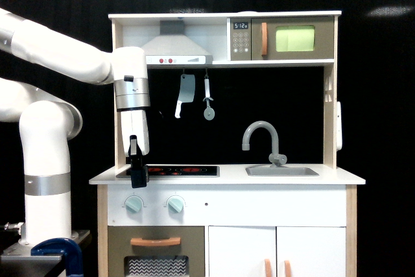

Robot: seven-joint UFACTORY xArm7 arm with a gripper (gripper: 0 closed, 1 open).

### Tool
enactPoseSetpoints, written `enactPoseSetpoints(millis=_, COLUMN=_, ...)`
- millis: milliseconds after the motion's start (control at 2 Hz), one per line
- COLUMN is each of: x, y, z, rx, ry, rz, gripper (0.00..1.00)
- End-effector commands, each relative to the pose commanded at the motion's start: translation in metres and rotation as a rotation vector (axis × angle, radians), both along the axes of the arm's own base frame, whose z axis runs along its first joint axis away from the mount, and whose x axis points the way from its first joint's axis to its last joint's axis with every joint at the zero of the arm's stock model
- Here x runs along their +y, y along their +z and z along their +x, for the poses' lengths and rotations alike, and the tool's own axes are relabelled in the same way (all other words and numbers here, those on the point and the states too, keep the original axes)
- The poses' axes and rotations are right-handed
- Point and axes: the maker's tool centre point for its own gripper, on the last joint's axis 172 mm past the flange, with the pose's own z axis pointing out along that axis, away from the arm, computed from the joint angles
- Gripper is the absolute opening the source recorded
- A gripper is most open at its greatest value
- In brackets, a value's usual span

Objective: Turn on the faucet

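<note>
The grey faucet [262, 139] stands behind the sink [282, 171] on the toy kitchen's counter, right of centre, with its arched spout curving to the left and a small lever knob [279, 158] at its base. My gripper [137, 178] hangs far to the left, in front of the counter's left end by the stove top [178, 170]. It points down as a dark narrow shape, seen side-on. Nothing shows in it, and whether its fingers are open or shut cannot be made out. A wide stretch of counter separates it from the faucet.
Two mint-green stove knobs [133, 204] [175, 204] sit just below the gripper. A toy cleaver [184, 95] and a utensil [208, 98] hang under the hood. A microwave [282, 39] fills the right part of the top shelf. A blue clamp [58, 252] sits by the arm's base.
</note>
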Motion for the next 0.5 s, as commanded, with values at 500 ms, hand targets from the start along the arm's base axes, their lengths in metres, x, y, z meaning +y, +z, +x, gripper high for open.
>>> enactPoseSetpoints(millis=500, x=0.005, y=0.024, z=0.033, rx=-0.134, ry=0.186, rz=0.044, gripper=1.0)
